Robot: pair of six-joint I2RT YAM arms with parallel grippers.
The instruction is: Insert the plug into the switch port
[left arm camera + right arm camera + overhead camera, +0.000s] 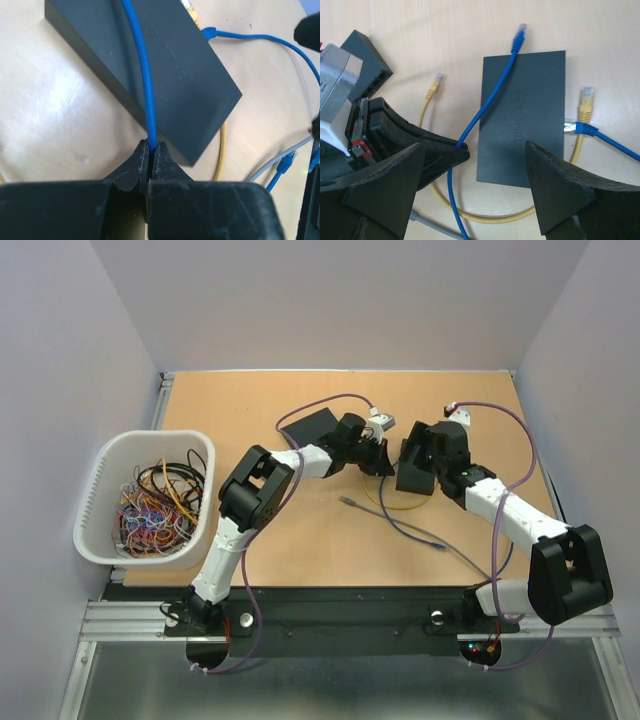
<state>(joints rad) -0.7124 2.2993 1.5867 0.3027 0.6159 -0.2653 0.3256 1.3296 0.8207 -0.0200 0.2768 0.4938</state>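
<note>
Near the middle of the table [220, 405] the dark switch [525, 115] lies flat, with a blue cable [492, 95] held in the air above it. The cable's plug [520, 37] is up in the air on the free end sticking out from the left gripper, unplugged. The left gripper [151, 149] has its fingers pressed together on that blue cable, just beside the switch. The right gripper [475, 145] hangs above with its fingers spread wide, holding nothing. A yellow cable [585, 106] loops round the switch, a second switch [365, 57] lies nearer the far edge, and a basket [100, 475] of wires sits at the left edge.
</note>
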